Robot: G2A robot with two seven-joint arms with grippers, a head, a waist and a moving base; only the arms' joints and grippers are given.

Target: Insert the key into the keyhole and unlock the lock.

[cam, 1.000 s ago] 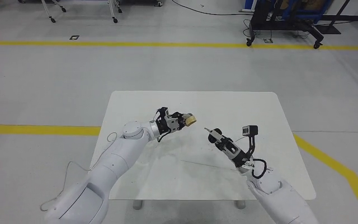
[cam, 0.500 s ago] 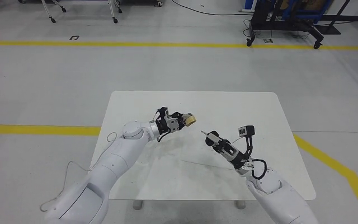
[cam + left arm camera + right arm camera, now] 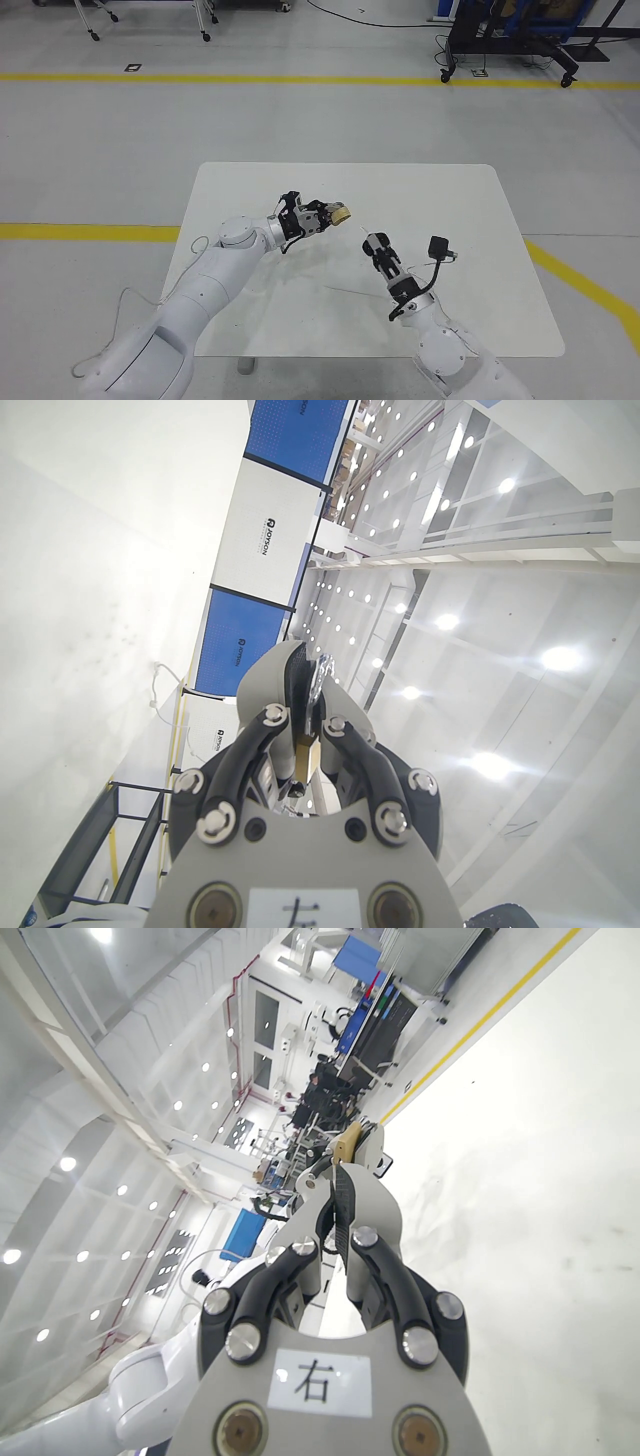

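We see the left gripper (image 3: 328, 213) pinching a brass padlock (image 3: 340, 212) over the white table (image 3: 480, 200). The lock's body sticks out past the fingertips toward 3 o'clock. The right gripper (image 3: 374, 241) is pressed together on a thin metal key (image 3: 363, 230), whose blade points toward 11 o'clock. From the key's tip we find the padlock at about 10 o'clock, near but apart. In the right wrist view the key's tip sits just short of the brass body.
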